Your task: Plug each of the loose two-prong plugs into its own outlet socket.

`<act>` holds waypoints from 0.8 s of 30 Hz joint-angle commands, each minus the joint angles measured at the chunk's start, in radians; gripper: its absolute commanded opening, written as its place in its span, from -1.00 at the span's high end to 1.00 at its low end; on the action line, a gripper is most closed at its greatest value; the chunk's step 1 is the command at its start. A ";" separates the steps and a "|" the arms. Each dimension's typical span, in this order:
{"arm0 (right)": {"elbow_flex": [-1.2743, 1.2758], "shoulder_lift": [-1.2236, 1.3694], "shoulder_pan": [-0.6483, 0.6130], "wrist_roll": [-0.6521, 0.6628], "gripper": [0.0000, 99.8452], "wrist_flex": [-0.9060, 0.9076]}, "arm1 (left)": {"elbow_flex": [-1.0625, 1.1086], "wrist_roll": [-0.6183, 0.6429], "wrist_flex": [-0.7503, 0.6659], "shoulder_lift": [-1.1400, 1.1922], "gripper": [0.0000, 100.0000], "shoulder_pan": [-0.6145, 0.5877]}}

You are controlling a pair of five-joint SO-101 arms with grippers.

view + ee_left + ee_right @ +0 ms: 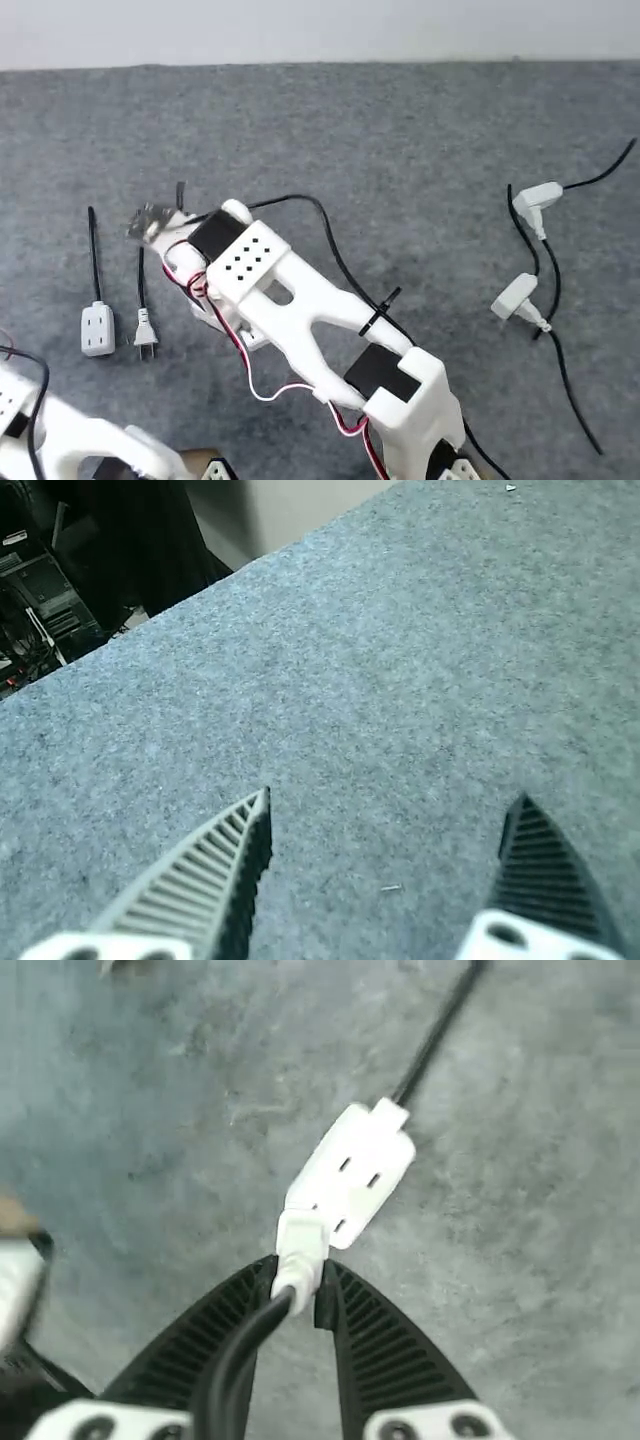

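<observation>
Grey felt tabletop, pale wall along the top edge of the high view.

Right gripper (300,1265) has its jaws narrow, pinched on a white plug (300,1240). The plug's nose touches one end of a white outlet block (355,1165). I can't tell if the prongs are in the slots or just butted against the housing. The plug's black cord (240,1350) runs back between the fingers.

Left gripper (393,800) has its jaws wide, nothing in them, bare felt underneath.

In the high view, a second outlet (97,330) and a loose plug (145,335) lie side by side at centre left, close but not joined. Two white cord ends (537,197) (517,297) sit at the right edge. Plug or socket, can't tell.

Risks as I see them:
- The outlet block lies free on the felt and nothing braces it. A push along the plug axis probably slides it away instead of seating the prongs. The free left gripper could hold it.
- The grip is far back on the plug, so any misalignment likely pivots it in the pinch and the prongs skate off the face.
- The cord between the fingers may tug the plug out on release.
- The right arm (300,300) spans the middle of the high view, and its cables could snag the black cords nearby.
</observation>
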 commanded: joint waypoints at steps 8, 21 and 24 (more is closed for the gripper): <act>0.006 -0.030 0.119 0.500 0.98 -0.025 | -0.059 -0.015 0.000 -0.002 0.30 0.017; 0.008 -0.028 0.010 0.798 0.98 -0.147 | -0.053 -0.014 0.002 -0.002 0.30 0.025; 0.008 -0.013 -0.022 0.799 0.98 -0.162 | -0.053 -0.014 0.003 -0.002 0.30 0.023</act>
